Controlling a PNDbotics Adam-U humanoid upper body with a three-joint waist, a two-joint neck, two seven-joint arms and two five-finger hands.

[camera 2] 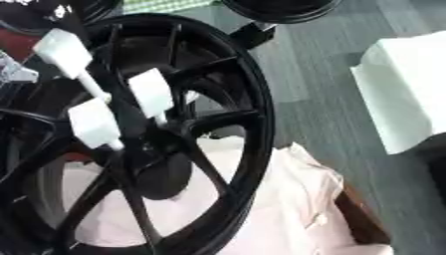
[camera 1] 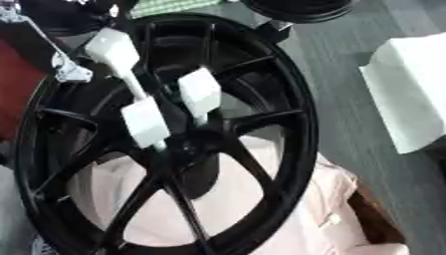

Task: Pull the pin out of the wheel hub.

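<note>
A black spoked wheel hub (camera 1: pixel 287 99) lies tilted over a pale pink sheet (camera 1: pixel 322 199). Two white pins with blocky heads stick up near its centre (camera 1: pixel 178 149), and another is held above the wheel. The longest pin (camera 1: pixel 113 49) is held at the upper left by the left robot hand. A second pin (camera 1: pixel 200 92) stands to its right. The third pin (camera 1: pixel 146 122) is lowest and sits close to the centre. Part of that hand shows in both views, and nothing touches the other pins.
A white block (camera 2: pixel 405 84) lies on the grey floor at the right. Another black round part (camera 1: pixel 300 10) sits at the top edge. A silvery part of the left robot hand shows by the rim's upper left. A brown box edge (camera 1: pixel 379 219) shows under the sheet.
</note>
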